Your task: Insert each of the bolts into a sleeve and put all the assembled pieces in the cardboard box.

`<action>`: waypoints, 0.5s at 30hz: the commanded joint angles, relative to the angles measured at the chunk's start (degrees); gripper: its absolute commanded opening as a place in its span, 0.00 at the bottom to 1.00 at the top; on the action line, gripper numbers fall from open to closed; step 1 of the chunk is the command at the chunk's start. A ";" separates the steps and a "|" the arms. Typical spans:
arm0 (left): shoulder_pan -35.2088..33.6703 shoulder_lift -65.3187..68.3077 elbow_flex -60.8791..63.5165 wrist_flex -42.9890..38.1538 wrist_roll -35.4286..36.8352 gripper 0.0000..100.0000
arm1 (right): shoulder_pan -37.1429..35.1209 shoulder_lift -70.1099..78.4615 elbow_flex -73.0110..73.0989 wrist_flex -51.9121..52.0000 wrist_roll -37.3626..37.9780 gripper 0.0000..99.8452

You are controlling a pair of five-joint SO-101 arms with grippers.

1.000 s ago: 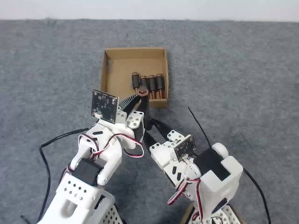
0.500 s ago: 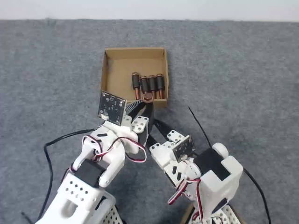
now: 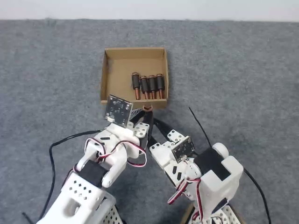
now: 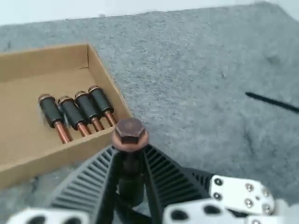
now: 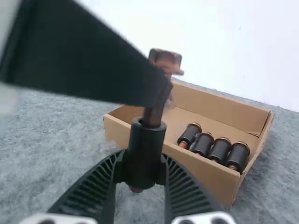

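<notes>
bolt [image 4: 130, 134]: probably rigid, light, slick; left gripper [image 4: 129, 161] clenched on shank under head. sleeve [image 5: 144, 154]: stiff; right gripper [image 5: 143, 175] clamped mid-body. cardboard box [image 3: 104, 77] at 12 o'clock.

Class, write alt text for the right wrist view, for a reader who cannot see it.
The right gripper clamps an upright black sleeve while the left gripper holds a copper bolt, hex head up, its shaft meeting the sleeve's top. Behind them an open cardboard box on grey carpet holds four assembled pieces lying side by side.
</notes>
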 commanded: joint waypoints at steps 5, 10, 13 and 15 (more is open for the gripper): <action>0.79 -0.09 1.54 0.26 -3.96 0.01 | 0.22 -3.65 0.62 -1.63 1.32 0.01; 0.79 -0.09 3.56 0.26 -4.04 0.01 | 0.22 -3.65 0.62 -1.63 1.32 0.01; 0.79 -0.09 4.35 -1.67 -4.04 0.01 | 0.22 -3.65 0.62 -1.63 1.32 0.01; 0.79 -0.09 6.02 -4.40 -4.04 0.03 | 0.31 -3.65 0.62 -1.63 1.32 0.01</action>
